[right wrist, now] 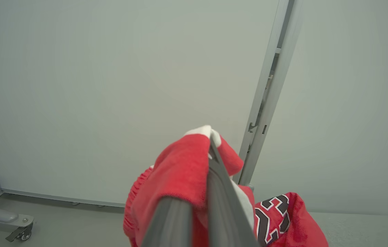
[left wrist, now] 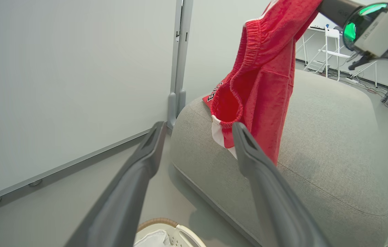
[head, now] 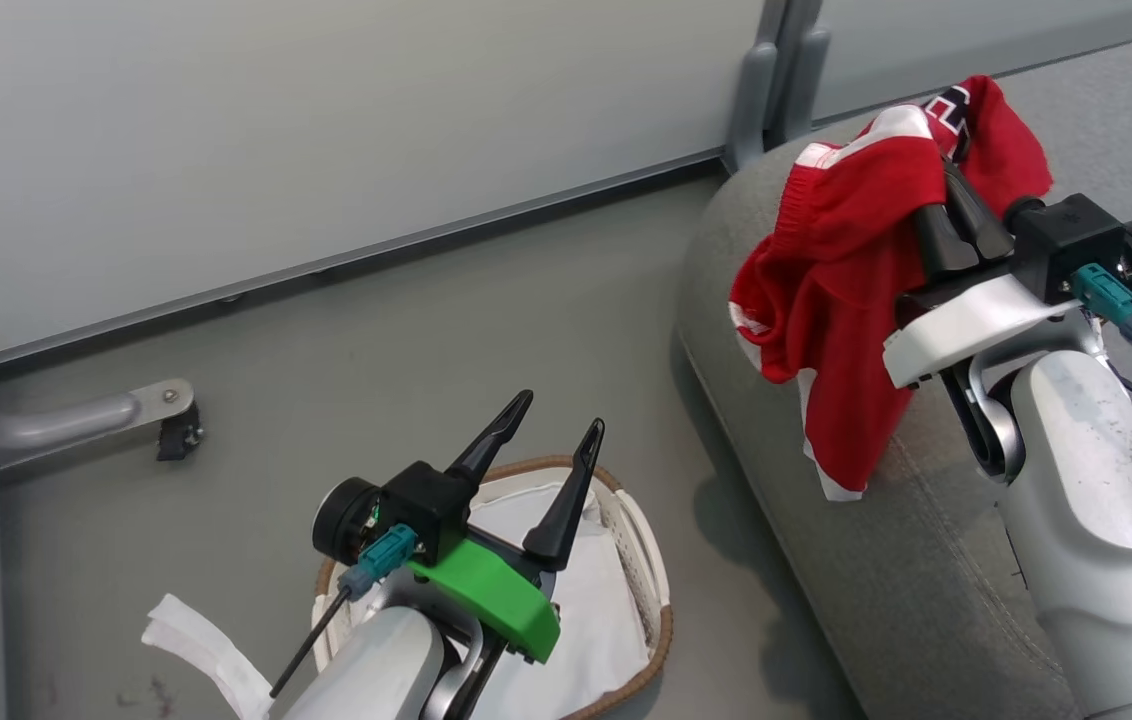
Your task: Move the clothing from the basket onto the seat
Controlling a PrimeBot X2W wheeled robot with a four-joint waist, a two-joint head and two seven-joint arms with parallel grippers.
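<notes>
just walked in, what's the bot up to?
The right hand is shut on a pair of red shorts and holds them up over the grey seat, with the cloth hanging down at the seat's near edge. The left hand is open and empty above the basket, where the white liner shows.
</notes>
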